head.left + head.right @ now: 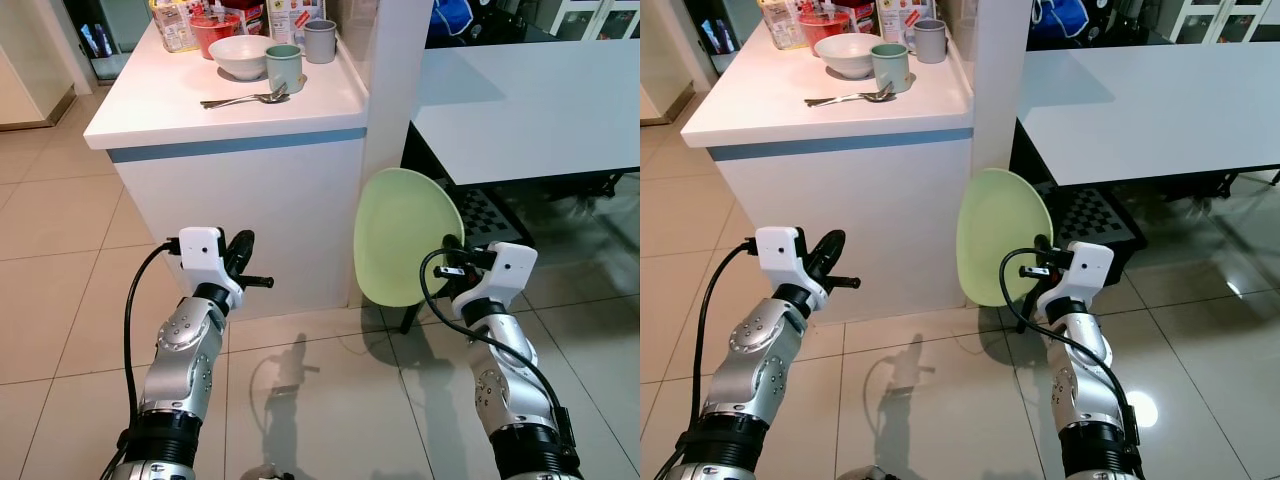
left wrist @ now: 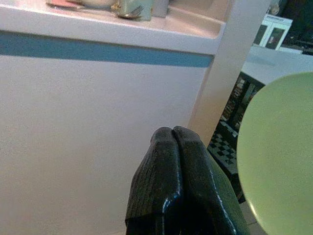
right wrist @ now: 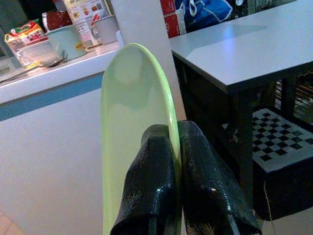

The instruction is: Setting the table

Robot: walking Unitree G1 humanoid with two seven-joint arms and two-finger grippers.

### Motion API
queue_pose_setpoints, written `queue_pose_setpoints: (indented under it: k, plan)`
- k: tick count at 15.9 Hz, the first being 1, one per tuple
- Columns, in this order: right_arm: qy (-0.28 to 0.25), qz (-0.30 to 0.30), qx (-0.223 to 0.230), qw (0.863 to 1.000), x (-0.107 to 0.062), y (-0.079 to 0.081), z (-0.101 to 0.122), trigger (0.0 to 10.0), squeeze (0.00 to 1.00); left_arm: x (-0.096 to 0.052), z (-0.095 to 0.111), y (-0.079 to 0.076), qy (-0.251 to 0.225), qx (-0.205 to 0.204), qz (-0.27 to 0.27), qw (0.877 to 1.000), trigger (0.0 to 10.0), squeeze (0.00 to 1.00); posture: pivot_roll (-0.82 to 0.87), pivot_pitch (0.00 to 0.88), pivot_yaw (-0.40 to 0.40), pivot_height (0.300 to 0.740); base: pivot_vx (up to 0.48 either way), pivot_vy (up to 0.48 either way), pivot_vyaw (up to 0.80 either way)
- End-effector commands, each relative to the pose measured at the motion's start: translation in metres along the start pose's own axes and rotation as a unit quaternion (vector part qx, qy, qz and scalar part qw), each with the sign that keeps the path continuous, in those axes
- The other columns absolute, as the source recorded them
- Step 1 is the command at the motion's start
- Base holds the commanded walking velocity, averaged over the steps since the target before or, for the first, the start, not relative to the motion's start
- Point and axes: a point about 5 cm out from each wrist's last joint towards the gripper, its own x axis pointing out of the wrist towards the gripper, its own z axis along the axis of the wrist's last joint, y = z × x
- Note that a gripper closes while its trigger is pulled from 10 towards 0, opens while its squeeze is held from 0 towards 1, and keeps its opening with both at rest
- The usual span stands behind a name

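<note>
Holding the pale green plate (image 1: 405, 240) on edge, the right gripper (image 1: 455, 262) has its 2 black fingers (image 3: 151, 196) clamped on the rim, 1 pad on each face, low down beside the white counter (image 1: 240, 150) and just off its corner pillar. The plate looks stiff, light and smooth, so I'd guess it can slip or swing in a rim pinch like that, and it would probably chip if it bumped something; a deeper bite on the rim, or levelling it out, seems safer. The left gripper (image 1: 240, 262) hangs in front of the counter's face with its fingers pressed together on nothing. Up on the counter there's a white bowl (image 1: 240, 55), a green mug (image 1: 284, 68), a grey mug (image 1: 320, 40), a red bowl (image 1: 214, 30) and some cutlery (image 1: 245, 99). The grey table (image 1: 530, 100) sits past the pillar from the counter, and that pillar plus the table's edge are what the plate has to clear.
</note>
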Motion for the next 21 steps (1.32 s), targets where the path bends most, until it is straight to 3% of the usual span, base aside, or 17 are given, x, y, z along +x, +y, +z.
queue_pose_setpoints:
  k: [1, 5, 6, 8, 9, 11, 14, 15, 18, 21]
  plan:
    - [-0.007, 0.001, -0.004, 1.000, 0.004, 0.000, 0.005, 10.0, 0.00, 0.001, -0.001, -0.001, 0.004, 0.008, -0.004, 1.000, 10.0, 0.00, 0.03, 0.000, 0.042, 0.740, 0.000, 0.000, 0.00]
    - [0.010, 0.002, 0.008, 1.000, 0.009, 0.002, 0.003, 10.0, 0.00, 0.002, -0.003, -0.002, 0.010, 0.018, -0.004, 1.000, 10.0, 0.00, 0.03, 0.000, 0.041, 0.740, 0.000, 0.000, 0.00]
    - [0.021, -0.011, 0.060, 0.998, 0.011, 0.001, 0.002, 10.0, 0.00, 0.002, -0.003, -0.002, 0.010, 0.017, -0.005, 1.000, 10.0, 0.00, 0.03, 0.000, 0.041, 0.740, 0.000, 0.000, 0.00]
    - [0.057, -0.039, 0.225, 0.972, 0.015, -0.001, -0.007, 10.0, 0.00, 0.003, -0.003, -0.003, 0.012, 0.015, -0.004, 1.000, 10.0, 0.00, 0.03, 0.000, 0.041, 0.740, 0.000, 0.000, 0.00]
    - [0.069, -0.045, 0.261, 0.962, 0.016, 0.000, -0.012, 10.0, 0.00, 0.004, -0.003, -0.003, 0.012, 0.014, -0.004, 1.000, 10.0, 0.00, 0.03, 0.000, 0.041, 0.740, 0.000, 0.000, 0.00]
    - [0.086, -0.042, 0.268, 0.959, 0.016, 0.004, -0.020, 10.0, 0.00, 0.006, -0.003, -0.005, 0.011, 0.015, -0.006, 1.000, 10.0, 0.00, 0.03, 0.000, 0.041, 0.740, 0.000, 0.000, 0.00]
    - [0.125, -0.054, 0.327, 0.935, 0.013, 0.002, -0.035, 10.0, 0.00, 0.009, -0.001, -0.009, 0.010, 0.027, -0.013, 1.000, 10.0, 0.00, 0.04, 0.000, 0.040, 0.740, 0.000, 0.000, 0.00]
    - [0.133, -0.058, 0.334, 0.931, 0.012, 0.000, -0.040, 10.0, 0.00, 0.010, -0.001, -0.010, 0.010, 0.031, -0.015, 0.999, 10.0, 0.00, 0.04, 0.000, 0.040, 0.740, 0.000, 0.000, 0.00]
    - [0.136, -0.027, 0.185, 0.973, 0.014, 0.006, -0.036, 10.0, 0.00, 0.014, 0.001, -0.015, 0.011, 0.028, -0.018, 0.999, 10.0, 0.00, 0.03, 0.000, 0.043, 0.740, 0.000, 0.000, 0.00]
    - [0.119, -0.013, 0.176, 0.977, 0.019, 0.006, -0.026, 10.0, 0.00, 0.013, -0.002, -0.015, 0.019, 0.041, -0.021, 0.999, 10.0, 0.00, 0.03, 0.000, 0.042, 0.740, 0.000, 0.000, 0.00]
